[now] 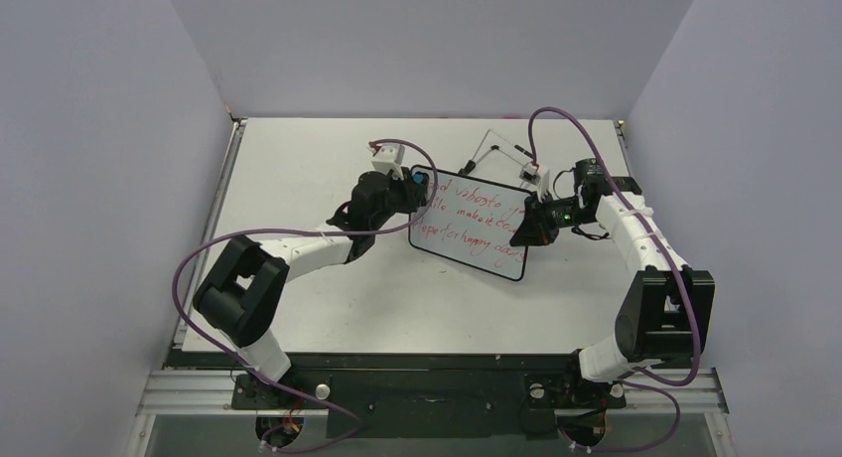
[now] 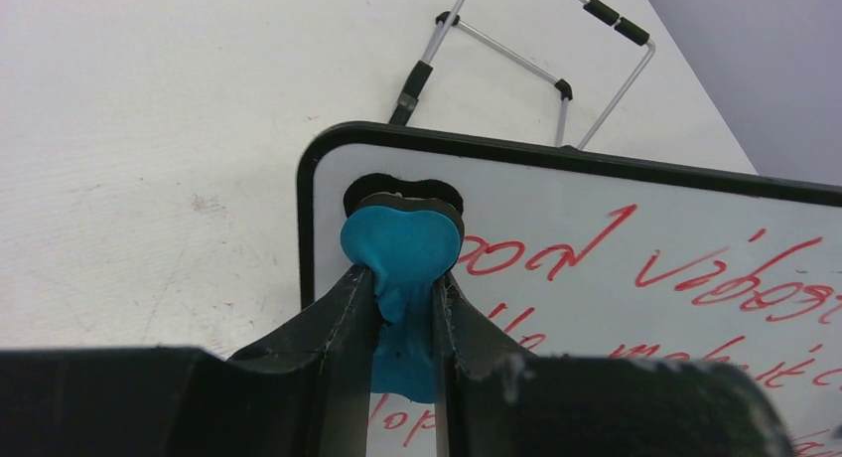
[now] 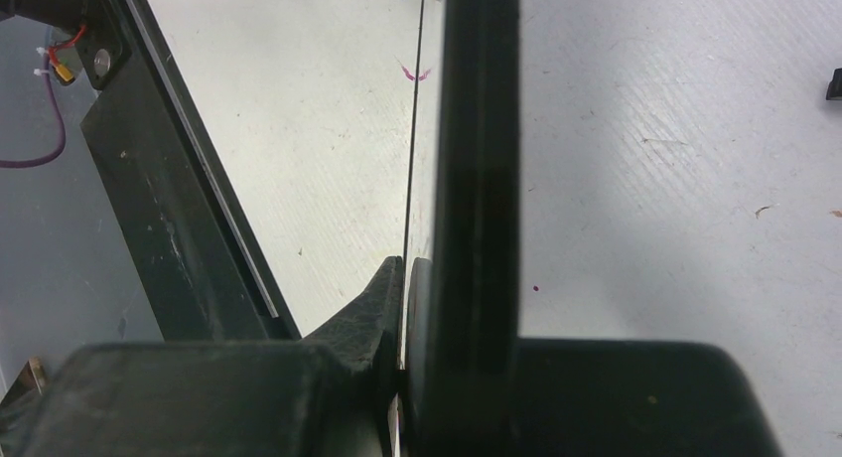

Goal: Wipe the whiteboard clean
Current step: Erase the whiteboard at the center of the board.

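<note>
The whiteboard [image 1: 467, 230] is held tilted above the table, with three lines of red writing on it. My left gripper [image 1: 415, 185] is shut on the small blue eraser [image 2: 401, 246] and presses its felt end on the board's top-left corner [image 2: 328, 179], just left of the first red word. My right gripper [image 1: 533, 225] is shut on the board's right edge. In the right wrist view the board [image 3: 481, 129] shows edge-on between the jaws [image 3: 407, 308]. The eraser also shows in the top view [image 1: 421, 178].
The thin wire easel stand [image 1: 503, 144] lies on the table behind the board and shows in the left wrist view [image 2: 536, 70]. The table's black front rail [image 3: 169, 219] runs close to the arm bases. Grey walls enclose the table on three sides.
</note>
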